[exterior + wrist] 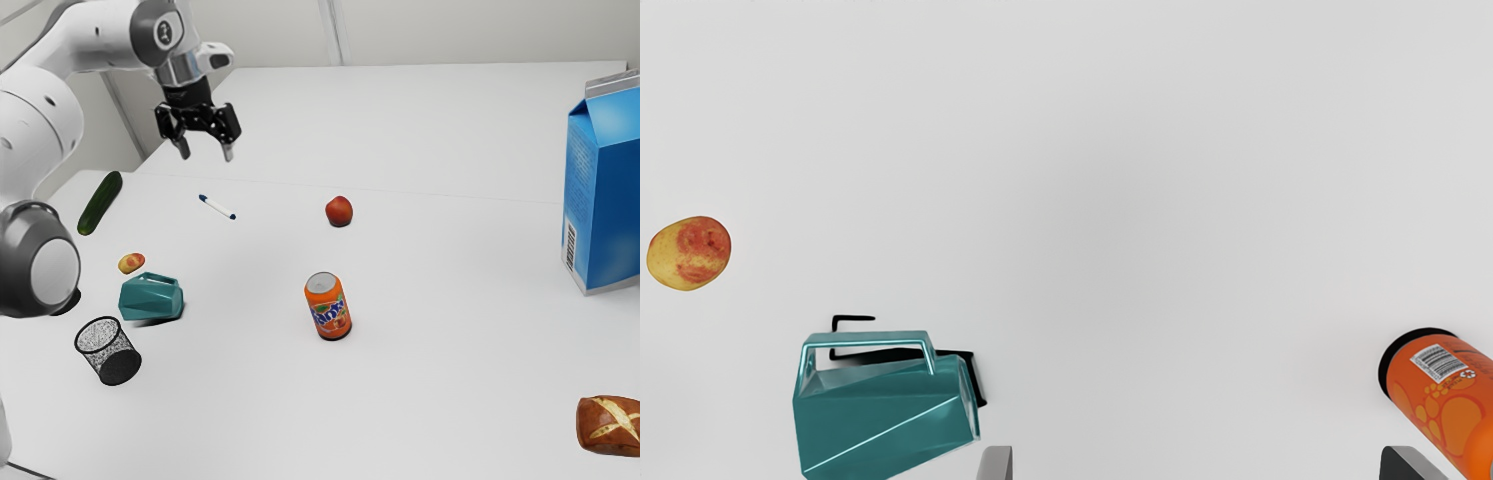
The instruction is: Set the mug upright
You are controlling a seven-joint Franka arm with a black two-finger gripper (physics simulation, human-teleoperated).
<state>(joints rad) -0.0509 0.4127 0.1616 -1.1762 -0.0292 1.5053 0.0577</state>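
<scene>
We have our gripper [206,152] above the table [440,400], its two fingers standing apart with nothing between them; the teal mug [151,298] lies on its side on the table, well apart from the gripper; it is near the mesh cup [109,351] and the yellow-red fruit [131,263]; the orange can [328,306] stands upright, well apart from the mug.

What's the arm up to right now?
Nothing is being handled. The black two-finger tool hangs open above the white table, holding no object. The faceted teal mug lies on its side, not yet set upright. Near it are a red-and-yellow fruit and a black mesh cup; an orange Fanta can stands farther off.
</scene>
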